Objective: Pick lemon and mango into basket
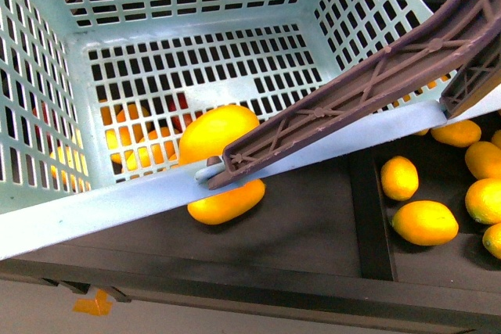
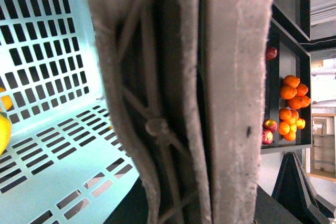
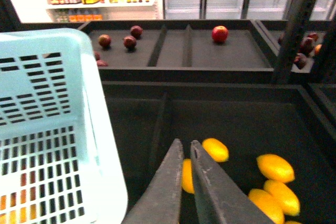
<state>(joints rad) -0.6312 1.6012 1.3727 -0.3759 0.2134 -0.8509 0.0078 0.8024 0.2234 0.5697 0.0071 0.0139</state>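
The teal basket [image 1: 47,217] fills the upper left of the front view, tilted, with its brown handle [image 1: 368,84] slanting across it. My left gripper is shut on that handle [image 2: 178,103], which fills the left wrist view and hides the fingers. A large yellow fruit [image 1: 218,132], seemingly the mango, lies inside the basket against its near wall. Another long yellow mango [image 1: 228,202] lies on the dark shelf just under the basket's rim. Several lemons [image 1: 424,222] lie in the compartment to the right. My right gripper [image 3: 186,145] hangs shut and empty above those lemons [image 3: 275,167], beside the basket [image 3: 63,103].
A black divider [image 1: 368,209] separates the mango and lemon compartments. Orange fruit [image 1: 125,138] shows through the basket's slots. Red fruit [image 3: 220,33] lies in trays on the shelf behind. The shelf's front edge [image 1: 258,291] runs below the basket.
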